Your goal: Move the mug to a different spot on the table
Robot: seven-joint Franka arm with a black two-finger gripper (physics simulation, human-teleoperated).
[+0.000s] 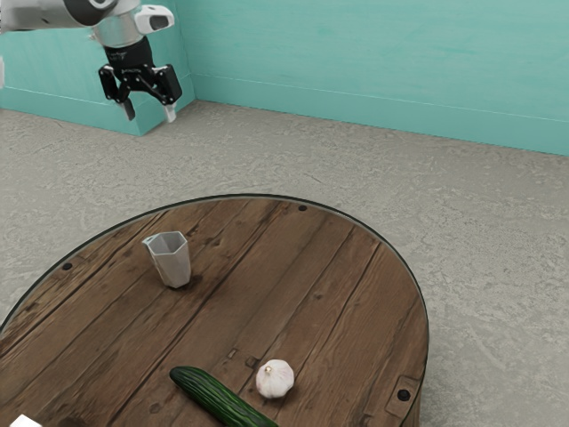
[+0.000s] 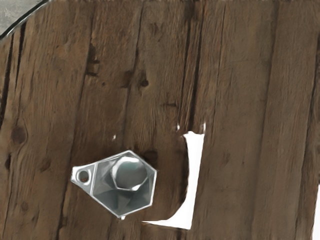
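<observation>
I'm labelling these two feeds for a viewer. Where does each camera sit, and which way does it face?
Exterior view: sits at the arm's side, above the table, looking down across it at the mug, cucumber and garlic; the arm and its open gripper hang at upper left.
Wrist view: sits on the hand, looking almost straight down into the mug and onto the planks.
Shared: both views show the mug and the wooden table.
</observation>
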